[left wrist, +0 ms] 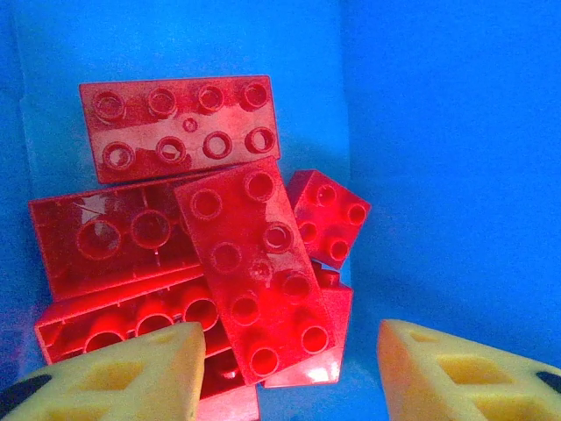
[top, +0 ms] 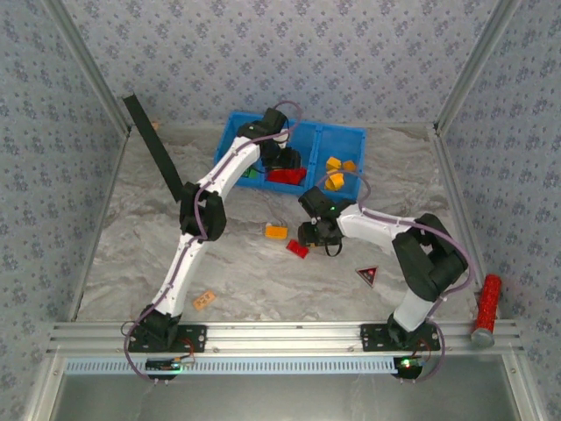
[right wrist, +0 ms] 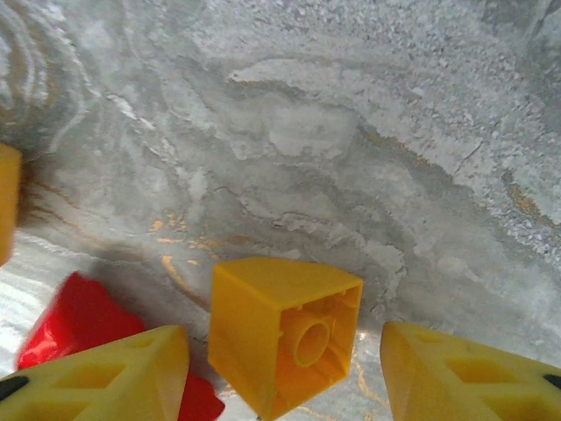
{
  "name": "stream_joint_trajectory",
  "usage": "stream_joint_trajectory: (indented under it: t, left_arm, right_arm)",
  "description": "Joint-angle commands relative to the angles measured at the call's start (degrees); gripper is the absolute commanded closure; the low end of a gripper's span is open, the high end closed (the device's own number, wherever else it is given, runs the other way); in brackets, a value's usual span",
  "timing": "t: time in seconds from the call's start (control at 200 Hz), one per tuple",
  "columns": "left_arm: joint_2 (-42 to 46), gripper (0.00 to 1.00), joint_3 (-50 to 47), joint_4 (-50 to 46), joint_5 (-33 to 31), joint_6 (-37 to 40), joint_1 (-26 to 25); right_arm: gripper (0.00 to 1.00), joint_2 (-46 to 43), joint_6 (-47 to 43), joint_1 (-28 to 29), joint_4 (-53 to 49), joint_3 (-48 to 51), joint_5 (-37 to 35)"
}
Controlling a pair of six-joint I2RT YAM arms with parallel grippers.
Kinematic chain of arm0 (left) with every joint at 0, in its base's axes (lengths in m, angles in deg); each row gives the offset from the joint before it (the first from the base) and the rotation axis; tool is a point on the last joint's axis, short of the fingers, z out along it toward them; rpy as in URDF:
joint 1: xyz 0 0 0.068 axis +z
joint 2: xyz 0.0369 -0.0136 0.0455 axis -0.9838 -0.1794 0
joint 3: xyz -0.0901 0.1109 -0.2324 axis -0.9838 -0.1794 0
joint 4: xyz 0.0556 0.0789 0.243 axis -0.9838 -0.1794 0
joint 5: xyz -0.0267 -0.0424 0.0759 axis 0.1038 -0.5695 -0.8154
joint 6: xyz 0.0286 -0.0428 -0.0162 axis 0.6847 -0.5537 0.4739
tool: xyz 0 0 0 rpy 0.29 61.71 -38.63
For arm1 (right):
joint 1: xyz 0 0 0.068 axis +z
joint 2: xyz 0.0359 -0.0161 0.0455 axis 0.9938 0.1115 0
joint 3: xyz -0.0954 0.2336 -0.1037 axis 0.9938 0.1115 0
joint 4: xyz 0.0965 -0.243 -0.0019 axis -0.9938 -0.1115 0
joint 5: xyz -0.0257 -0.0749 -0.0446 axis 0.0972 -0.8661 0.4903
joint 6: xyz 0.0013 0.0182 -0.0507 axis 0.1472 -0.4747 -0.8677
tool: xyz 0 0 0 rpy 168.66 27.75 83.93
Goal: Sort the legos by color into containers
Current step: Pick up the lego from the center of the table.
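Just beside yellow lego (right wrist: 285,338), red lego (right wrist: 79,324)

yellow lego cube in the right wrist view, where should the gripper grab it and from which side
Take the small yellow plastic brick across its two flat outer side walls, descending straight onto it with the open right gripper. It lies tipped, hollow underside facing the camera, between the fingers; the red brick sits left.
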Motion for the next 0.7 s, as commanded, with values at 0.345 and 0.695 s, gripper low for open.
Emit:
stream_joint_trajectory:
  t: [0.345,0.695]
  left_arm:
    - [10.6,0.44,-2.5,-7.1,-0.1,5.4,-1.7]
    - [39.6,0.41,-47.5,2.7,-1.3,-2.8,-3.0]
  right_arm:
    - [0.63,2.0,-1.4,-1.5,0.1,0.9,-0.1]
    - [0.71,-6.6,-7.7,-6.6,-6.2,-0.5,-2.2]
